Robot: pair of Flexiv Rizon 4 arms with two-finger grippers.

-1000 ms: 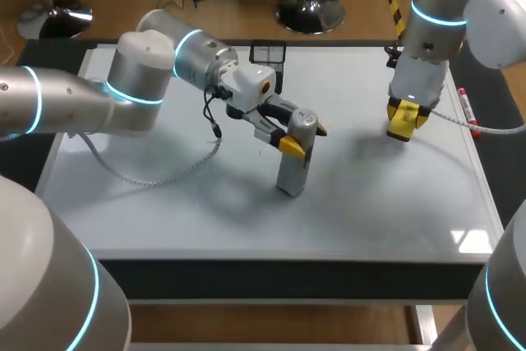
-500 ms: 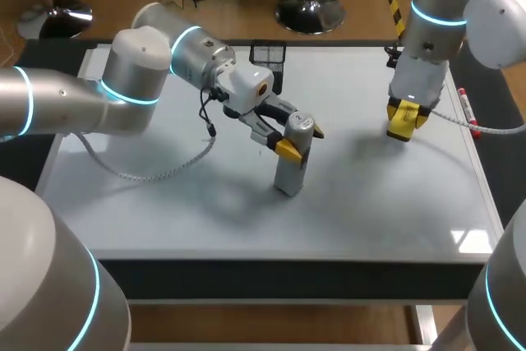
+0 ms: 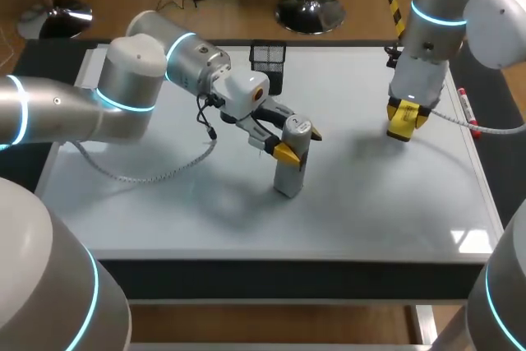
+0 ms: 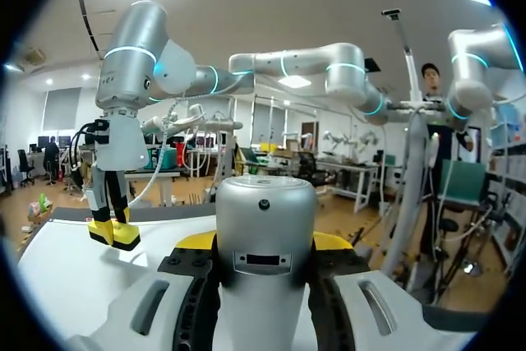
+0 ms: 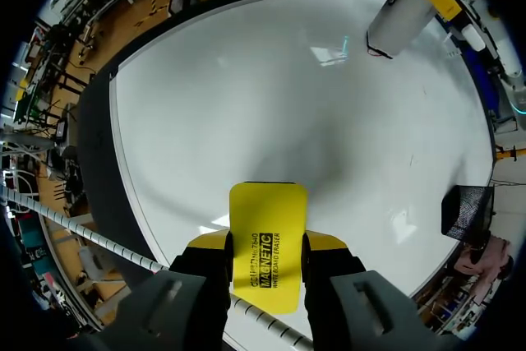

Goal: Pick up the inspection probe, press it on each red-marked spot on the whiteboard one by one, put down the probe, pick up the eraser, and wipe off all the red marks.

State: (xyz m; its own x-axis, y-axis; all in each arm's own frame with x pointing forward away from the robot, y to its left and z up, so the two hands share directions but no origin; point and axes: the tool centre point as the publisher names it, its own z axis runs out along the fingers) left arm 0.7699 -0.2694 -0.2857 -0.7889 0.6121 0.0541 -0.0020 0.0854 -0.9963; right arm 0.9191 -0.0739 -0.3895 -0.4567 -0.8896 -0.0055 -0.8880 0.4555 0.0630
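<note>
The inspection probe (image 3: 288, 172), a silver cylinder with a flat top, stands upright on the whiteboard (image 3: 394, 203) near its middle. My left gripper (image 3: 297, 141) is shut on its upper part; in the left wrist view the probe (image 4: 265, 228) fills the gap between the yellow tips of that gripper (image 4: 265, 242). My right gripper (image 3: 405, 121) hangs over the board's right part, shut on the yellow eraser (image 3: 403, 127). From the right wrist, the eraser (image 5: 267, 219) sticks out between the fingers of the right gripper (image 5: 267, 240), with the probe (image 5: 401, 20) far ahead. I can make out no red marks.
A black mesh holder (image 3: 267, 58) stands at the board's far edge, behind the left gripper. A red-capped marker (image 3: 466, 108) lies on the dark strip along the board's right side. The left arm's cable (image 3: 156, 172) trails across the board's left half.
The left arm has swung slightly, carrying the probe a little to the left across the board. The right arm and the eraser have stayed still.
</note>
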